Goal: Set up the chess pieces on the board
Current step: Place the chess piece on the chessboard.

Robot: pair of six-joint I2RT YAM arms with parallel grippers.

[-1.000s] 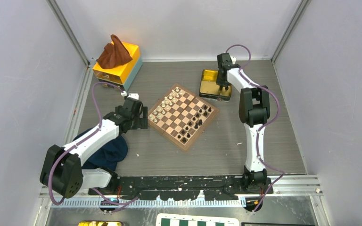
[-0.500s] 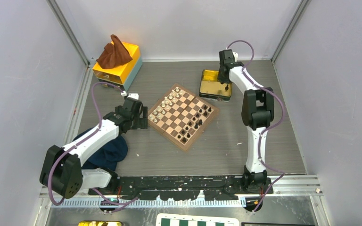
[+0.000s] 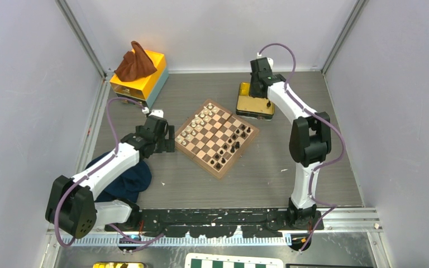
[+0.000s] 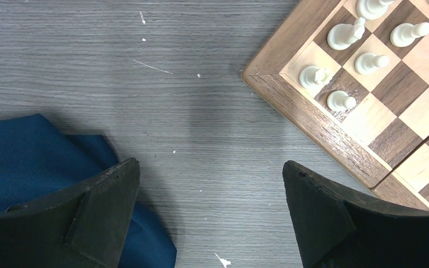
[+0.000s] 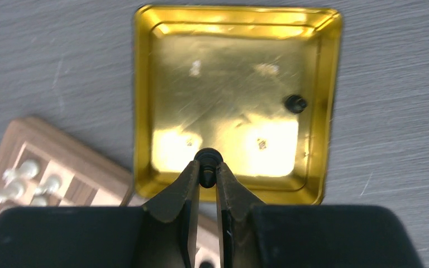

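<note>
At the far edge of the table, my right gripper hangs over the near rim of a gold tray. Its jaws are drawn narrow around a tiny black chess piece with a rounded top, much thinner than my fingers and clear of the tray floor as far as I can tell. A second black piece sits alone on the tray floor near its right wall.

The board lies mid-table, turned corner-on to me, with dark and tan squares inside a brown rim. Black pieces line the near-right side, though I cannot count the empty squares among them. Cream pieces line the opposite side, and the middle squares are bare. The tray's near-left corner comes close to the board's far-right edge, with a thin strip of grey table between them.

My left gripper hovers off the board's left corner with its jaws wide apart and nothing between them. A blue cloth lies under its left finger. A yellow box topped with a brown cloth fills the far-left corner. Bare table runs along the near side of the board and out to the right edge.
</note>
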